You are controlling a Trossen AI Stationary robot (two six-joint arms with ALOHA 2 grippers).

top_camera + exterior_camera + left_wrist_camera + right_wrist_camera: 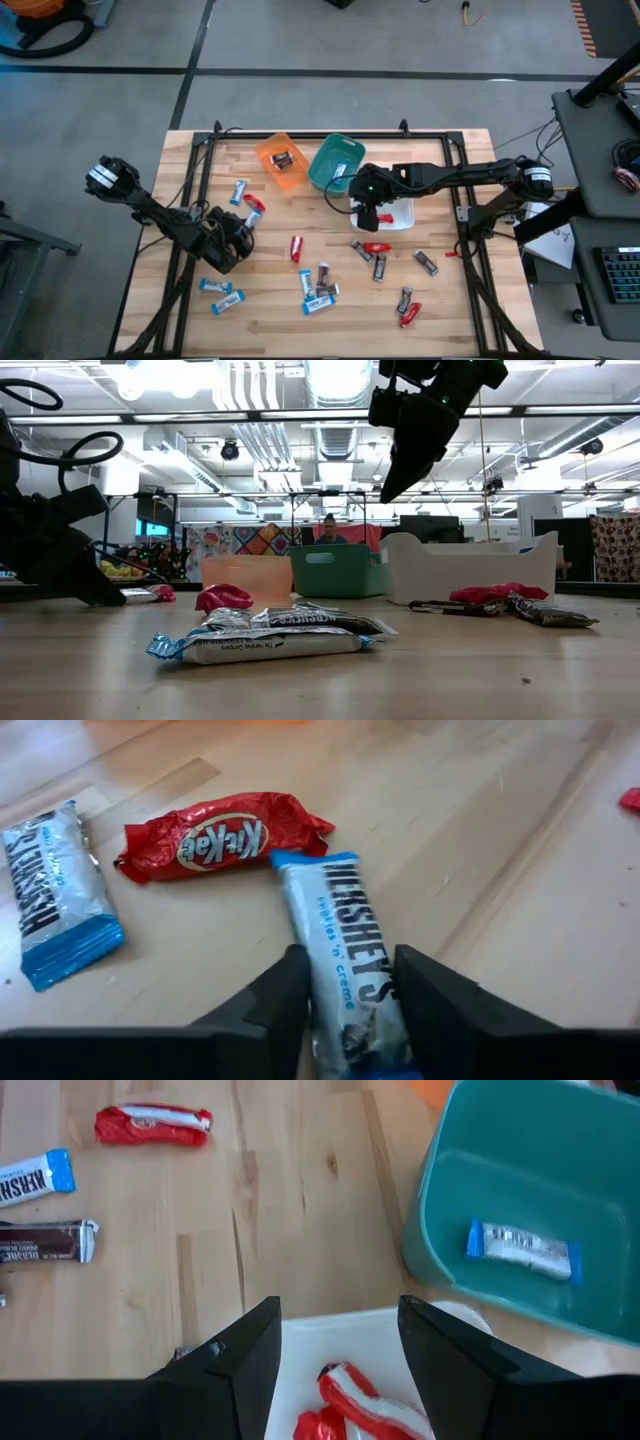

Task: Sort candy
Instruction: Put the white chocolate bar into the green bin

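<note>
Left wrist view puts my left pincer (350,985) low on the table (520,840) with its two fingers (285,995) on either side of a blue-and-white Hershey's bar (345,950); the pads look close against the wrapper, but I cannot tell whether they are truly clamped on it. A red KitKat (222,838) lies touching that bar's far end, and a second blue-and-white bar (55,890) lies apart to one side.

From the high view, the left pincer (240,232) sits at the table's left side, near a red candy (254,204). My right pincer (372,213) hangs over the white bin (403,218), its fingers spread apart with nothing between them. In the right wrist view, red candy (350,1405) lies in the white bin below those fingers, and one blue-and-white bar (520,1248) lies in the teal bin (440,1190). The orange bin (272,165) holds two dark bars (283,159).

The rest of the candy lies loose on the table: mixed dark, blue-and-white and red bars in the middle (318,285) and toward the right (425,262), and two blue-and-white ones at the front left (222,293).
</note>
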